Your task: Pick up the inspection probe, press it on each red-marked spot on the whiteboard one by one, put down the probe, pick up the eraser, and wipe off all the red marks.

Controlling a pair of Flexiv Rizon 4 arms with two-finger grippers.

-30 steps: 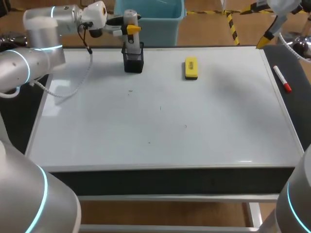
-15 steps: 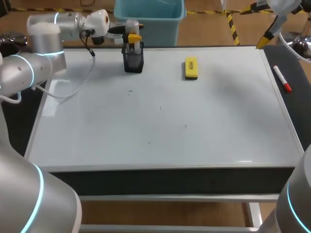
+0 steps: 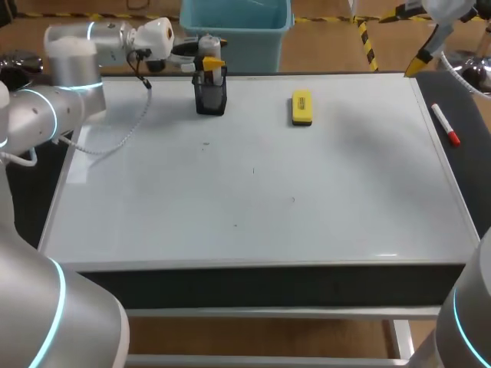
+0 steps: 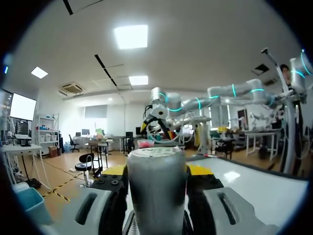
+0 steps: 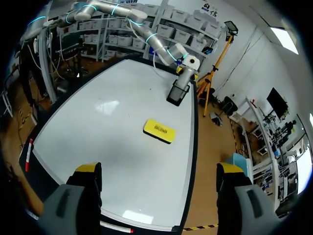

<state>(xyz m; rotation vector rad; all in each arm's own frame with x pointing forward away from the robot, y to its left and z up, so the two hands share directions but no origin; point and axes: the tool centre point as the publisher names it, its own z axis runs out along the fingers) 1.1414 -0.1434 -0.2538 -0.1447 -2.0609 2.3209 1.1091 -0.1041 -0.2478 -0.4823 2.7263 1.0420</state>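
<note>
The grey cylindrical probe (image 3: 209,44) stands upright in the black holder (image 3: 210,97) at the whiteboard's (image 3: 253,192) far edge. My left gripper (image 3: 202,57) comes in from the left and sits around the probe's upper part. In the left wrist view the probe (image 4: 156,186) fills the space at the left gripper (image 4: 157,171); whether it is gripped cannot be made out. The yellow eraser (image 3: 301,107) lies flat to the right of the holder. My right gripper (image 5: 159,169) hangs open and empty high over the board's right end. I see no red marks, only tiny dark specks.
A red-capped marker (image 3: 445,124) lies on the dark strip beside the board's right edge. A white cable (image 3: 126,130) droops from my left arm onto the board's left part. From the right wrist view, the holder (image 5: 176,93) and eraser (image 5: 159,130) lie far ahead.
My left gripper has carried the probe down into the black holder and opened a little. The right arm has not moved.
</note>
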